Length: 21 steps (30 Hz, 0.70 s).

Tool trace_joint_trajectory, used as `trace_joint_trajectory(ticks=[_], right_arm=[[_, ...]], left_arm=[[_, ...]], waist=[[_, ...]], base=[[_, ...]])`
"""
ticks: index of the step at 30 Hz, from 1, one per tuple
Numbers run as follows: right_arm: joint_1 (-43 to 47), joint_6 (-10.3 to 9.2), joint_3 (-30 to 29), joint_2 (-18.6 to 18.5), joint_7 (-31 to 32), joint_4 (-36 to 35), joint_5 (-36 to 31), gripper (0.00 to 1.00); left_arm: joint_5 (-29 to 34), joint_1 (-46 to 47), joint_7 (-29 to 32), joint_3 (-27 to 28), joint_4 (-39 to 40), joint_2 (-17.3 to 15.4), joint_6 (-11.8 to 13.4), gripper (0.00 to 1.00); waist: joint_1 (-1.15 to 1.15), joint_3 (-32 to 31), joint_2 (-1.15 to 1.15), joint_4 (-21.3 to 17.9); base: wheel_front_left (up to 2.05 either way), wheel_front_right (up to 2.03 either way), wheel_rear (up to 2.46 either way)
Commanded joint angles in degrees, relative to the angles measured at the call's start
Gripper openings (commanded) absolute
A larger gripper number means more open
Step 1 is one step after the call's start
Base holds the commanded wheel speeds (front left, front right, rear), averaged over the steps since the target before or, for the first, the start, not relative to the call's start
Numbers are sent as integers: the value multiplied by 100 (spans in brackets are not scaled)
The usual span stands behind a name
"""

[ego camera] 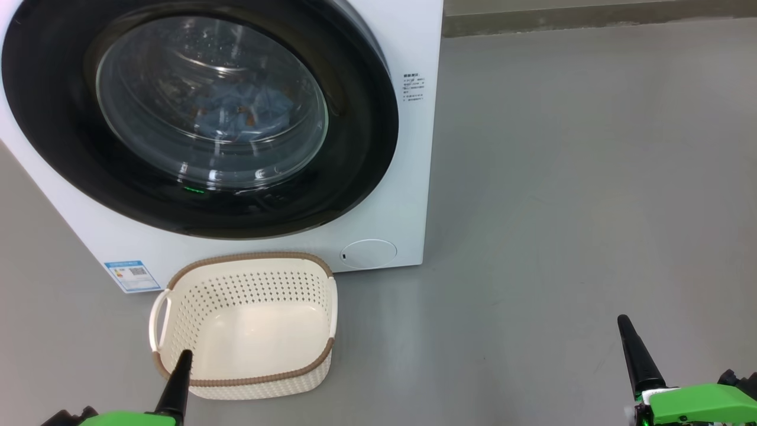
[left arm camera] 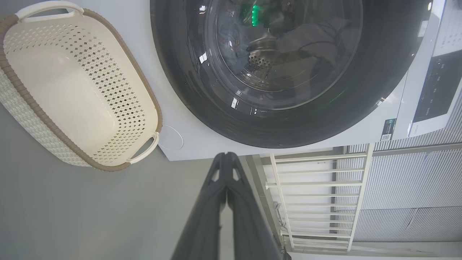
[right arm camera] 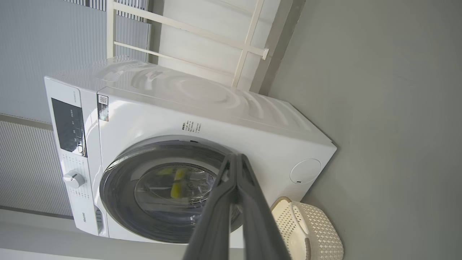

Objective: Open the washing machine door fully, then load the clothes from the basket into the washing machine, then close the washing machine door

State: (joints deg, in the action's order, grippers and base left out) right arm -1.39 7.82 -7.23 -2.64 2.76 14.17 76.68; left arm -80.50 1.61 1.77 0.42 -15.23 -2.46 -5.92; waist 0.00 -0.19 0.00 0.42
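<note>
1. A laundry room is indicated by the washing machine (ego camera: pixel 414 148), upper left in the head view.
2. A basket (ego camera: pixel 248 258) is set on bare grey floor (ego camera: pixel 591 177) below it.
3. A white rack (left arm camera: pixel 314 184) is seen by a ribbed wall (left arm camera: pixel 411 177).

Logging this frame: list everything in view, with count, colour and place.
washing machine: one, white, on the floor
washing machine door: one, black rim with clear glass, closed
clothes: count unclear, light blue, inside behind the glass
basket: one, cream with brown rim, empty, on the floor before the machine
label sticker: one, blue, machine's lower front corner
rack: one, white, behind the machine
floor: one, grey, all around
left gripper: one, dark, shut, head view's lower left
right gripper: one, dark, shut, head view's lower right
</note>
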Motion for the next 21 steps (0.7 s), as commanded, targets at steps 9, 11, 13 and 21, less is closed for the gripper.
trace_joint_trajectory(ticks=[9, 11, 13, 21], right_arm=[[-364, -29, 80, -27, 185, -76, 784, 0], [-385, -30, 78, -27, 219, -65, 921, 0], [-406, -31, 76, -26, 253, -54, 1058, 0], [-480, -33, 69, -24, 374, -14, 1547, 0]], left_arm=[[-608, 350, 190, 329, 122, -117, -106, 0], [-725, 368, 225, 360, 122, -118, -115, 0], [-841, 385, 260, 391, 122, -119, -124, 0], [-1256, 449, 385, 502, 121, -121, -157, 0]], waist=[[0, 17, 0, -19], [0, 20, 0, -23], [0, 24, 0, -27], [0, 37, 0, -42]], base=[[0, 0, 0], [0, 0, 0], [0, 0, 0], [0, 0, 0]])
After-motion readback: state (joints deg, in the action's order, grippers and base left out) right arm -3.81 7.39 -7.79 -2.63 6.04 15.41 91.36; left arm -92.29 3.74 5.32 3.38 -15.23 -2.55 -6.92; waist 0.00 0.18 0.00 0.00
